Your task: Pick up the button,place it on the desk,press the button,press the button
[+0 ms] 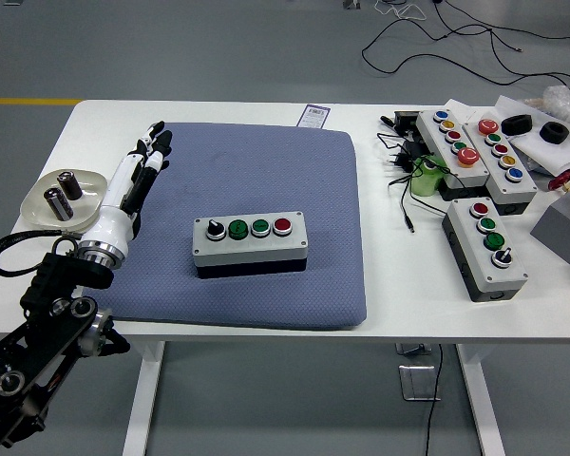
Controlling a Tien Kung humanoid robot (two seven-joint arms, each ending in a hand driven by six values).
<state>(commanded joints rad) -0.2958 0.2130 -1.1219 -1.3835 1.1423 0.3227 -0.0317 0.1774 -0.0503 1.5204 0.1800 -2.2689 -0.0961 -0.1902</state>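
Observation:
A grey button box (pixel 251 243) lies flat on the blue mat (pixel 247 171), near its front middle. It carries a black knob, two green buttons and a red button in a row. My left hand (pixel 138 176) is white with black fingertips. It is open, fingers stretched out, over the mat's left edge, well left of the box and apart from it. The right arm is out of view.
A cream dish (pixel 40 204) with two metal cylinders sits at the far left. Two dark gears (pixel 62 271) lie in front of it. Three more button boxes (pixel 484 247), a green bottle (pixel 423 178) and black cables crowd the right side.

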